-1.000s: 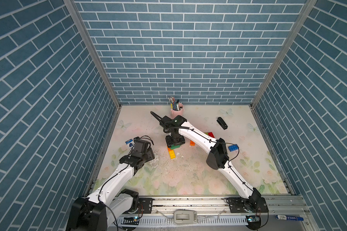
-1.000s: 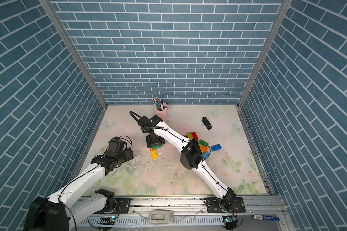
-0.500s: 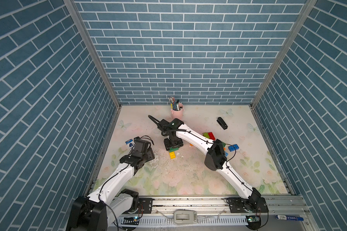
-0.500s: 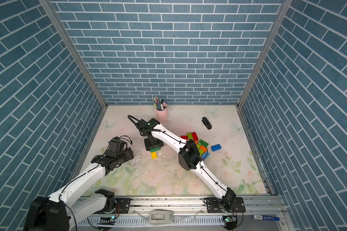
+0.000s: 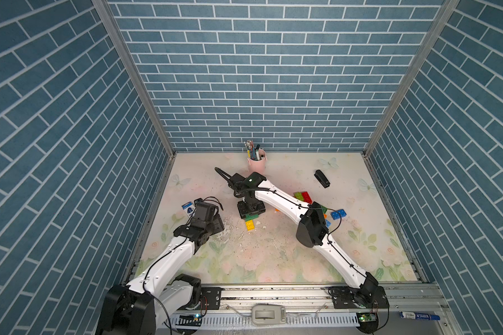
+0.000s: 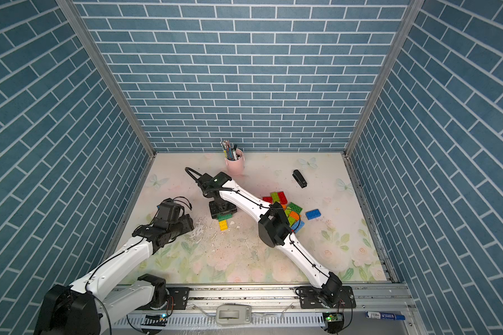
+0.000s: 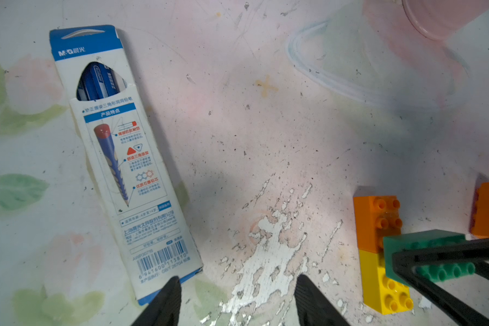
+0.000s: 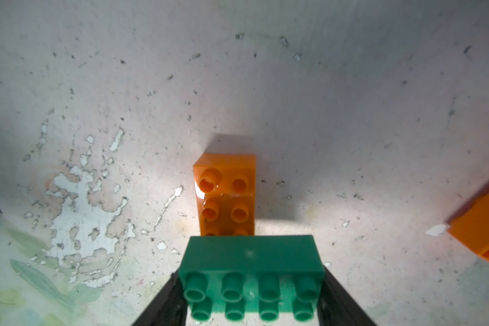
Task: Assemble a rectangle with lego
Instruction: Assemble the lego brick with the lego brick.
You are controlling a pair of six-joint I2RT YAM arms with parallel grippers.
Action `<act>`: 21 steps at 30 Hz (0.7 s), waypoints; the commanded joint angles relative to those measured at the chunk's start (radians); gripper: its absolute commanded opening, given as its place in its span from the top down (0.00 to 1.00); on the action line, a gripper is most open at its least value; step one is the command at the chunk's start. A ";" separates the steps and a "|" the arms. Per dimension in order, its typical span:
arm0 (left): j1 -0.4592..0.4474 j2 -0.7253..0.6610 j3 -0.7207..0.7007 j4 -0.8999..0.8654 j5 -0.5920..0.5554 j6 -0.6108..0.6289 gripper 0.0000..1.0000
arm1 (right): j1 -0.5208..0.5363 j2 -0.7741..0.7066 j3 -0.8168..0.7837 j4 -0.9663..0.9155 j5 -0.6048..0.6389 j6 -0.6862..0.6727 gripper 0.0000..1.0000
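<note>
**A:** Right gripper has come lower and a little nearer the front rail than a second ago. The green brick clamped in its jaws now hangs crosswise over the orange brick.

**B:** And the rest of the lego?

**A:** Orange lies end to end with a yellow brick at mid-table. The loose bricks are heaped well apart, by the right arm's elbow.

**B:** How should green go on?

**A:** I'd keep it level and square to the pair, centred over their joint so it ties them. Then press straight down, and let go only once the studs bite.

**B:** Left gripper?

**A:** Jaws apart, nothing between them, low over bare table beside the pencil box.

**B:** What can't you see?

**A:** Whether green touches orange yet; probably there's a gap, but no view shows it side-on. Green hides orange's near end, and a second orange brick is cut off at the frame edge
</note>
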 commanded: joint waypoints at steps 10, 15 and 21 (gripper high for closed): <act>-0.005 -0.004 -0.011 0.004 -0.004 0.004 0.34 | 0.005 0.022 -0.016 -0.011 -0.016 -0.016 0.82; -0.005 -0.006 -0.014 0.005 -0.002 0.003 0.35 | 0.005 0.023 -0.022 -0.013 -0.016 -0.021 0.83; -0.005 -0.006 -0.015 0.006 -0.001 0.004 0.35 | 0.003 0.028 -0.022 -0.011 -0.014 -0.024 0.84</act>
